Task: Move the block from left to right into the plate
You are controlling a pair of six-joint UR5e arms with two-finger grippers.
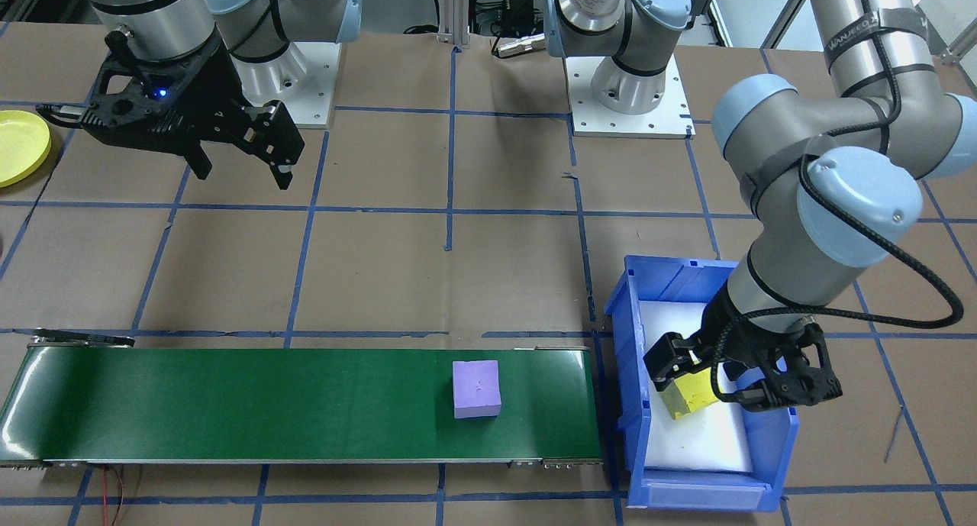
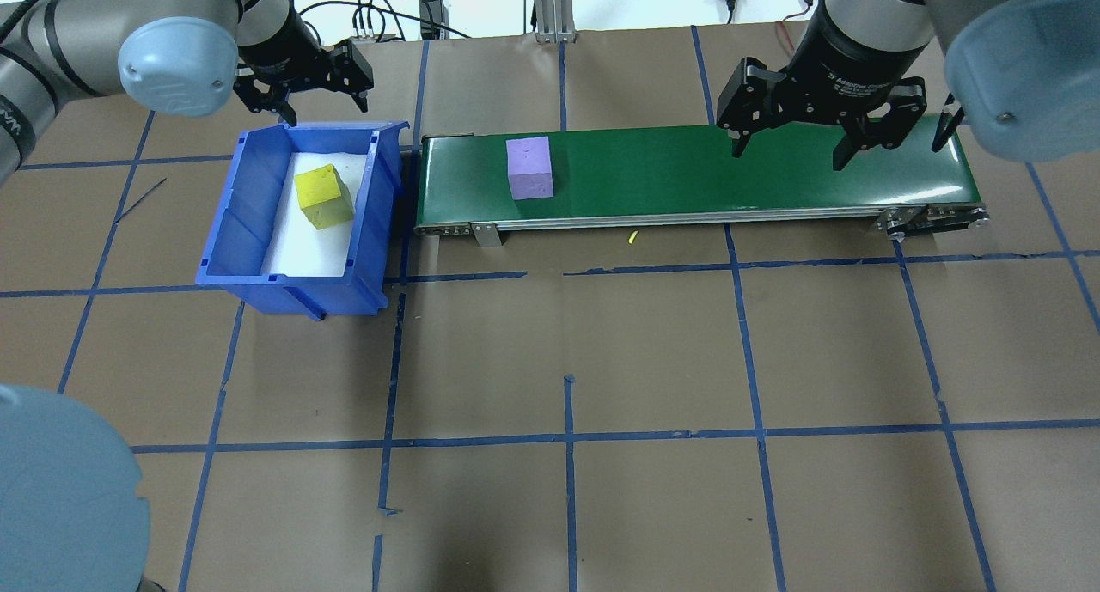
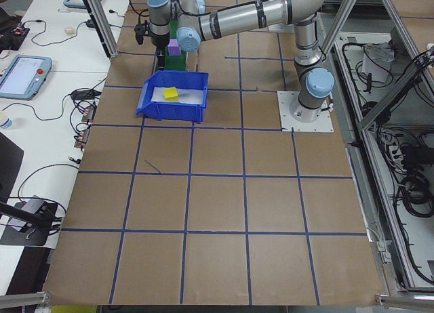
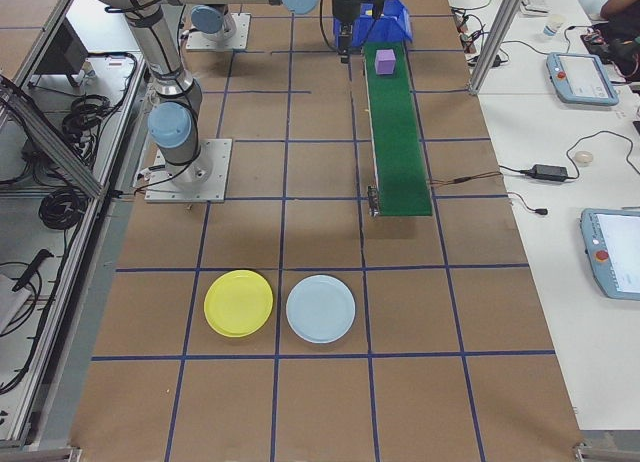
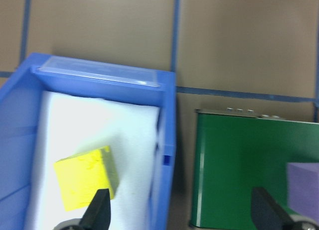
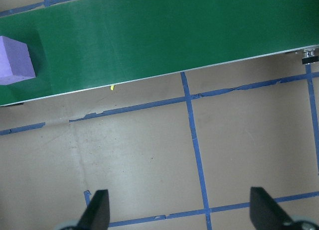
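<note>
Both tools gape empty — left tool (image 2: 311, 83) partly hides yellow block (image 1: 691, 396).

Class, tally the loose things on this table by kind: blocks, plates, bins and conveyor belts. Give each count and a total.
Blocks: 2, the yellow block in the bin and the purple block on the belt
Plates: 2, the yellow plate and the pale blue plate
Bins: 1, the blue bin
Conveyor belts: 1, the green belt
Total: 6
</note>
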